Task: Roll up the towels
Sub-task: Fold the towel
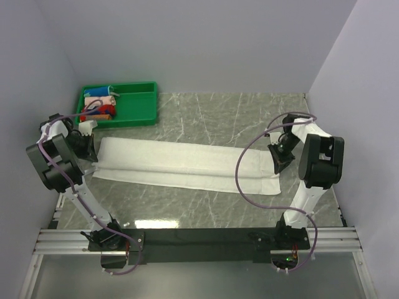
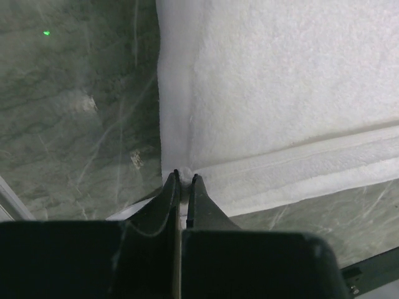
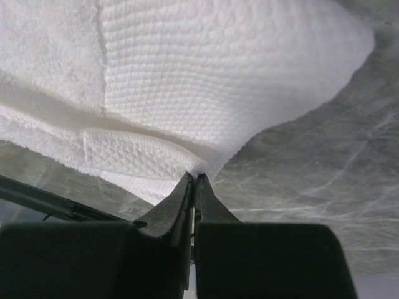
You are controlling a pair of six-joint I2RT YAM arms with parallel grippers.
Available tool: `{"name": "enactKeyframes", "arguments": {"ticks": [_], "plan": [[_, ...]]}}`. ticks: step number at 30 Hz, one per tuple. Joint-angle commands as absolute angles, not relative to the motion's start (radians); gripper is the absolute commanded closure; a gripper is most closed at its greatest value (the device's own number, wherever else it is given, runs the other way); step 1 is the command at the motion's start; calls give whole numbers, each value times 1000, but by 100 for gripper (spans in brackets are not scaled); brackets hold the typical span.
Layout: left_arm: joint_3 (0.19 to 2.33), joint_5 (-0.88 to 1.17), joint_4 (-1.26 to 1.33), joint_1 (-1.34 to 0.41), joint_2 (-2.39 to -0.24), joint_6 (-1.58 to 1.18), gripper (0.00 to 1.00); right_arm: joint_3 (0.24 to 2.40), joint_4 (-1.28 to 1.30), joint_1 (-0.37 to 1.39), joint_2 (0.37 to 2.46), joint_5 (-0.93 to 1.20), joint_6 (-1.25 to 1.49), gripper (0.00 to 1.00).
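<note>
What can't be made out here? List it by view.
Left wrist: towel cut off at top and right edges; how much of it the left pincer grips, hidden in the pinch.
Right wrist: layers under the fold, hidden by the towel's top layer near the right pincer.
Top: cloths in the bin, too small to count.

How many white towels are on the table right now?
1. The white towel lies folded in a long strip across the middle of the table, left gripper pinching its left end, right gripper its right end. Its layers could hide another.
</note>
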State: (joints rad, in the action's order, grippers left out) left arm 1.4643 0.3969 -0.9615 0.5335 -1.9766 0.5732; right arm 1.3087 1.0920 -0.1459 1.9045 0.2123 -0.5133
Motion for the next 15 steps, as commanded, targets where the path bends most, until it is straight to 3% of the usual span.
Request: {"name": "enactKeyframes", "arguments": {"ticks": [1,15], "plan": [[1477,354,-873,535,-1960,574,100,1296,1034,-132,1911,141,-506,100],[1574,376,-896,534,-2005,500,100,1662,1074,-132,2160,78,-445,100]]}}
